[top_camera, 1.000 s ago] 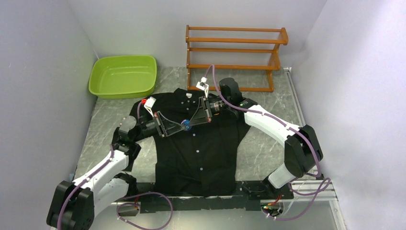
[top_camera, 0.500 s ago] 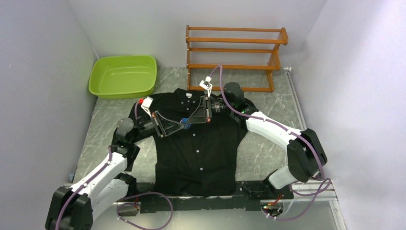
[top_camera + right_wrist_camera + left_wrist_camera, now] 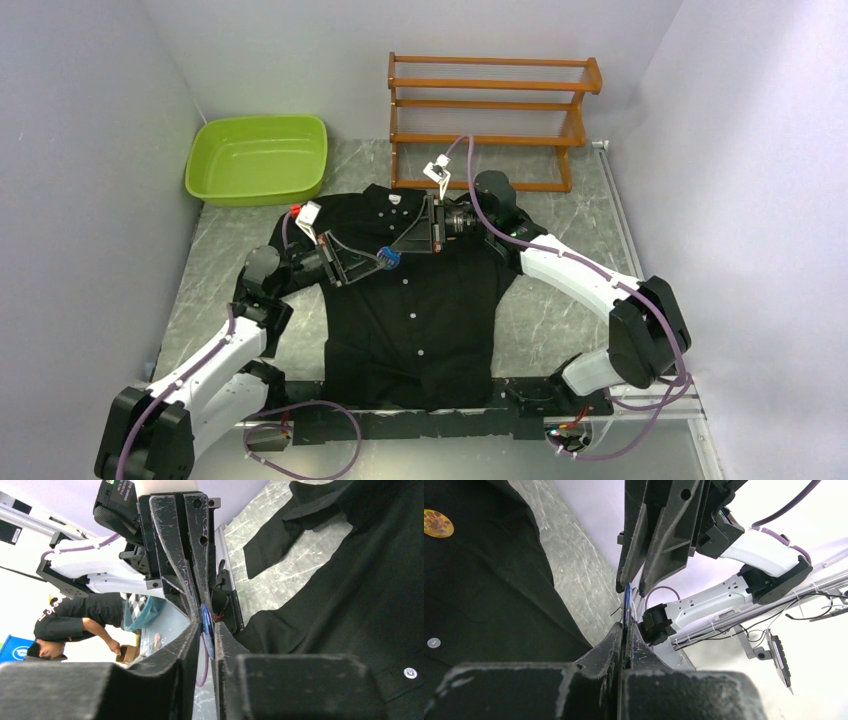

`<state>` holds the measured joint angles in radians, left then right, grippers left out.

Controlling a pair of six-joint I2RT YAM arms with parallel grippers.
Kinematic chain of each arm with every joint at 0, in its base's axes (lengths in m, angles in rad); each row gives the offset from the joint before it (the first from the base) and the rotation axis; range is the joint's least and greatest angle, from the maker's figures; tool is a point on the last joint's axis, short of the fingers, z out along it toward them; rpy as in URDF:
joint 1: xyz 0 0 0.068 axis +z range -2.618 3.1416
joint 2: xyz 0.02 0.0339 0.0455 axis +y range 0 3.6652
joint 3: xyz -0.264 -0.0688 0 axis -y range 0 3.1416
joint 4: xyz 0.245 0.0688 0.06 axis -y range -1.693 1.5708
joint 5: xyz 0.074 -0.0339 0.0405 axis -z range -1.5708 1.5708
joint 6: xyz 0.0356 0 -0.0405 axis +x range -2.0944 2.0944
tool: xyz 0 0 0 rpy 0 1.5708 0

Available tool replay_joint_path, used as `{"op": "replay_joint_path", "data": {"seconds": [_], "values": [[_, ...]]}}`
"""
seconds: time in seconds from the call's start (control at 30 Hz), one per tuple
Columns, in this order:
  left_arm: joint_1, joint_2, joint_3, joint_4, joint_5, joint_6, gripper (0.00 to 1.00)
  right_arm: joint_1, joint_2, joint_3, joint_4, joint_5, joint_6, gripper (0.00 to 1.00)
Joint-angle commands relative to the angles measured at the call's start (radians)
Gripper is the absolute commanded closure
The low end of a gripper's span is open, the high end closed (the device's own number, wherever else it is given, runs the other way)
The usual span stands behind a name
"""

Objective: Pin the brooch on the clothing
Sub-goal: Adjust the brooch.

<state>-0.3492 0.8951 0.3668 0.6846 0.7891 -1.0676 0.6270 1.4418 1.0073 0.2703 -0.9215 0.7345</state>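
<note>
brooch's blue disc, pinched by left gripper only, has edged up the shirt.

We count one black shirt on one counter, and several white buttons in a line down the shirt's front in the overhead view. There is one orange brooch and one blue disc. We see two arms and so two grippers, the left gripper and the right gripper, each with two jaws. We also count one green basin, one wooden rack, and one person far off in the right wrist view.
</note>
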Motion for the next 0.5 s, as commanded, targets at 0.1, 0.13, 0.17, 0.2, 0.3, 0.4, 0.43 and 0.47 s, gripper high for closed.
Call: {"op": "replay_joint_path", "data": {"seconds": [0.1,0.13,0.17,0.2,0.3,0.4,0.43,0.47], "values": [[-0.002,0.014,0.023,0.059,0.006,-0.001,0.97,0.004,0.007,0.027,0.046,-0.038,0.004,0.68],[-0.003,0.011,0.023,0.056,0.003,0.000,0.97,0.004,0.009,0.029,0.046,-0.042,0.003,0.69],[-0.002,0.008,0.023,0.054,0.000,0.001,0.97,0.004,0.012,0.028,0.048,-0.046,0.006,0.69],[-0.003,0.006,0.024,0.052,-0.002,0.003,0.97,0.004,0.014,0.028,0.048,-0.049,0.008,0.70],[-0.002,0.004,0.019,0.078,0.000,-0.005,0.97,0.005,0.023,0.035,0.018,-0.041,-0.006,0.68],[-0.002,0.004,0.020,0.089,0.007,-0.005,0.97,0.004,0.026,0.029,0.007,-0.032,-0.013,0.64],[-0.002,0.003,0.017,0.098,0.008,-0.008,0.97,0.004,0.025,0.026,0.007,-0.029,-0.013,0.64],[-0.002,0.002,0.017,0.100,0.007,-0.010,0.97,0.004,0.021,0.024,0.006,-0.025,-0.015,0.65]]}}
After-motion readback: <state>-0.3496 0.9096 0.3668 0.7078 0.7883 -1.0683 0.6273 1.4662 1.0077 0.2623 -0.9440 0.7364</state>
